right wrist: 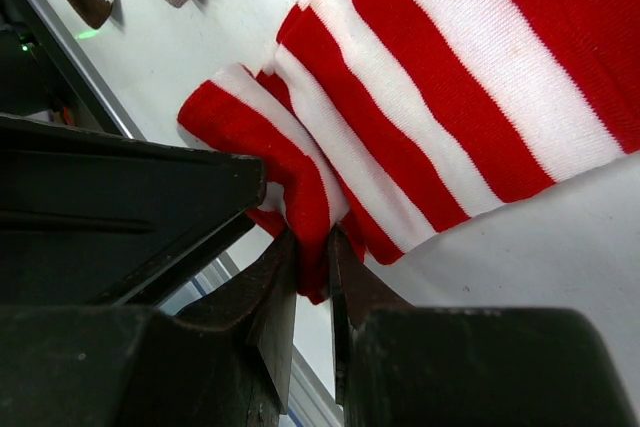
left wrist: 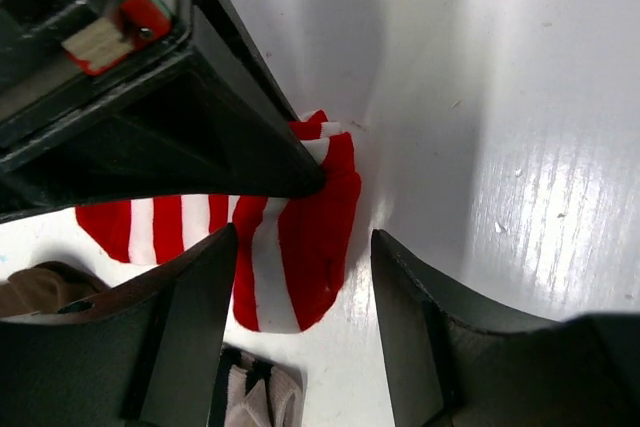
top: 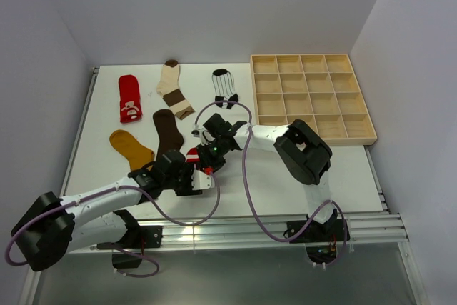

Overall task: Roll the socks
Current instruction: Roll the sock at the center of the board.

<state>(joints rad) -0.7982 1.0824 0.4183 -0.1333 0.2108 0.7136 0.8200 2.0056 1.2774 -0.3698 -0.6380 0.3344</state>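
The red-white striped sock (top: 193, 156) lies at the table's front middle, partly folded. My right gripper (right wrist: 312, 282) is shut on a fold of the striped sock (right wrist: 420, 137); in the top view it (top: 208, 153) comes in from the right. My left gripper (left wrist: 300, 322) is open, its fingers either side of the sock's red end (left wrist: 300, 247) without touching it; in the top view it (top: 190, 176) sits just front-left of the sock. Laid flat behind are the red patterned sock (top: 129, 98), cream-and-brown sock (top: 174, 87), white black-striped sock (top: 225, 88), dark brown sock (top: 168, 133) and mustard sock (top: 131, 148).
A wooden tray (top: 312, 98) with several compartments stands at the back right. Grey walls close in the table on both sides. The two arms' cables loop over the front of the table (top: 321, 169).
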